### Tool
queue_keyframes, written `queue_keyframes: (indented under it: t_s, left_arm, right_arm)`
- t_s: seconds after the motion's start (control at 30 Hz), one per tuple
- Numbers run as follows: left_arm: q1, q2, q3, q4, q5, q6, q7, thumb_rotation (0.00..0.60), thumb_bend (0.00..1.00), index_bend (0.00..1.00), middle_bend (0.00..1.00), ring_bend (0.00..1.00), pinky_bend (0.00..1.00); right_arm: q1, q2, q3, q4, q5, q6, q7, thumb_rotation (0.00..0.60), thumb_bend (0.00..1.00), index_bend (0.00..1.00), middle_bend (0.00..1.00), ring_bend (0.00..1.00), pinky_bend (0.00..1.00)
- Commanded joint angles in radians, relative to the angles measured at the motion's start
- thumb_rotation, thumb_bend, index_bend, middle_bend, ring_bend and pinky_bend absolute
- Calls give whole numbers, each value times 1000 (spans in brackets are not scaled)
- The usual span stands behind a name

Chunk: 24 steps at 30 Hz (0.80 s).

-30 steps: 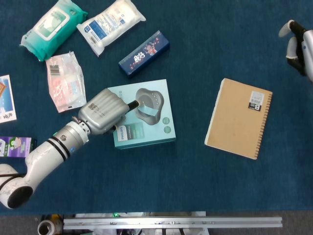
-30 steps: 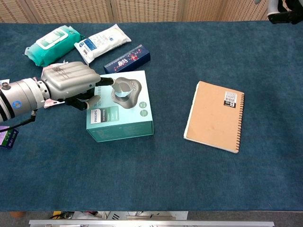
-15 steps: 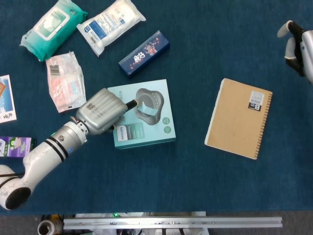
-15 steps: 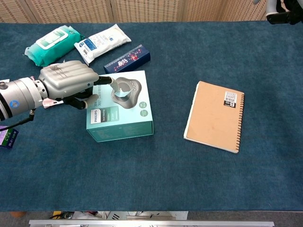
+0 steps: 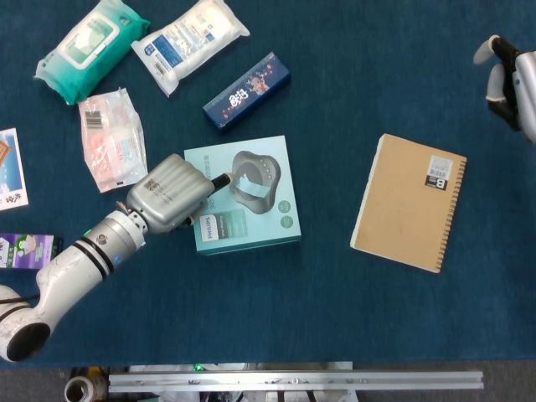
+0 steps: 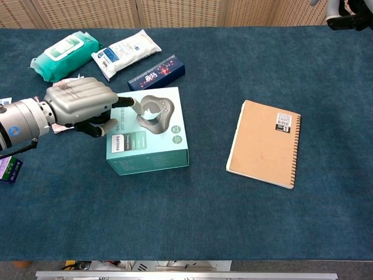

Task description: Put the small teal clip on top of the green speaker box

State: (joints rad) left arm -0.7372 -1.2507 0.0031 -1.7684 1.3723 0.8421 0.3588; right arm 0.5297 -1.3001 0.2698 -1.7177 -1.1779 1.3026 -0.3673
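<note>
Blue-carpeted table (image 5: 335,318) has a green speaker box (image 5: 251,222), tan notebook (image 5: 410,201), dark blue carton (image 5: 247,92), and wipe packs (image 5: 88,46) lying around.

green speaker box (image 5: 243,195) — flat, upright | teal clip — not discernible

Left arm reached in from the lower left of the head view, left hand (image 5: 172,198) knuckles up, fingers (image 6: 125,100) extended rightward, holding nothing visible, right hand (image 5: 508,77) at the upper right edge, fingers curled, partly cropped.
</note>
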Motion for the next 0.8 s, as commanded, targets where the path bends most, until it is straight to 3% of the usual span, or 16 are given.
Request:
queue_keyframes:
  t_s: [0.03, 0.8]
  left_arm:
    - [2, 0, 1, -4, 4, 6, -2, 600, 624, 213, 995, 1000, 920]
    - [0, -23, 15, -27, 22, 13, 26, 600, 623, 213, 992, 1000, 920]
  right_arm:
    - [-1, 0, 0, -1, -1, 0, 1, 600, 663, 469, 893, 929, 1000]
    - [-10, 13, -2, -3, -3, -5, 13, 600, 663, 469, 893, 930, 1000]
